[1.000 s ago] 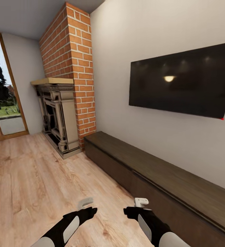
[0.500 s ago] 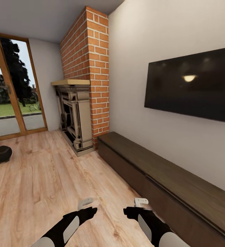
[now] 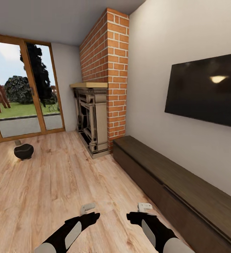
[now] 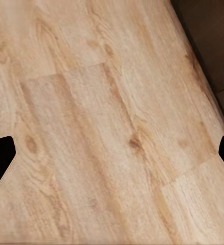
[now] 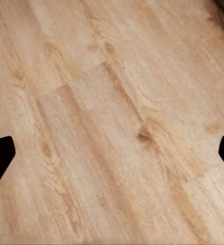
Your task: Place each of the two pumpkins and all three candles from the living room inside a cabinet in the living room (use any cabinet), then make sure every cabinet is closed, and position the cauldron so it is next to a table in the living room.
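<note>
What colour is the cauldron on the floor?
Black. The cauldron shows best in the head view, on the light wooden floor near the glass doors.

A light wooden plank floor [image 3: 55, 182] is stretching across the room. The black cauldron [image 3: 23, 151] is sitting on it at about ten o'clock, with a small grey candle [image 3: 18, 142] just beyond it. The long dark-brown cabinet [image 3: 171, 182] is standing on the floor at about two o'clock, its flat top lying bare.
</note>
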Motion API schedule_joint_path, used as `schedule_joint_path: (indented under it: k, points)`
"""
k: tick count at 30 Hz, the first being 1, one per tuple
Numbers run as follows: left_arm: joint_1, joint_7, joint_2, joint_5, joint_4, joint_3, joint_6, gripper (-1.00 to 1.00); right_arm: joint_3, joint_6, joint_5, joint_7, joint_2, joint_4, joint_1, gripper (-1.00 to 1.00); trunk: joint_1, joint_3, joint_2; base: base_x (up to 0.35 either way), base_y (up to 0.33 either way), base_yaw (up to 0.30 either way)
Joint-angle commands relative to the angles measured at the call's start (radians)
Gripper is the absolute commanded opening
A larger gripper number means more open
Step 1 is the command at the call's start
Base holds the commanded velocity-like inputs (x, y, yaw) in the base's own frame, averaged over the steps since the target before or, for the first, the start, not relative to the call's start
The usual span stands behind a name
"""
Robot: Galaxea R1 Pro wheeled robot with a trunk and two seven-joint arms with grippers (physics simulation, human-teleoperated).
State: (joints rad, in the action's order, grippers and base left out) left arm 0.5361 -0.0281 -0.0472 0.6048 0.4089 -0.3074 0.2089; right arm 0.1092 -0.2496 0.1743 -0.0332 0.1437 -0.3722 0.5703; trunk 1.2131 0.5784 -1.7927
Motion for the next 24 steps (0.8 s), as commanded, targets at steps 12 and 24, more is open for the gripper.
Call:
schedule_joint_path:
  k: [12, 24]
  points:
    - [0.001, -0.004, 0.001, 0.003, 0.001, -0.006, -0.002, 1.0, 0.057, -0.004, 0.008, 0.001, -0.004, -0.003, 0.0, 1.0, -0.046, -0.031, 0.084, 0.0, 0.0, 0.091]
    - [0.001, -0.004, 0.001, 0.003, 0.001, -0.005, -0.002, 1.0, 0.068, -0.002, 0.011, 0.001, -0.005, -0.003, -0.001, 1.0, -0.05, -0.034, 0.091, 0.0, 0.0, 0.0]
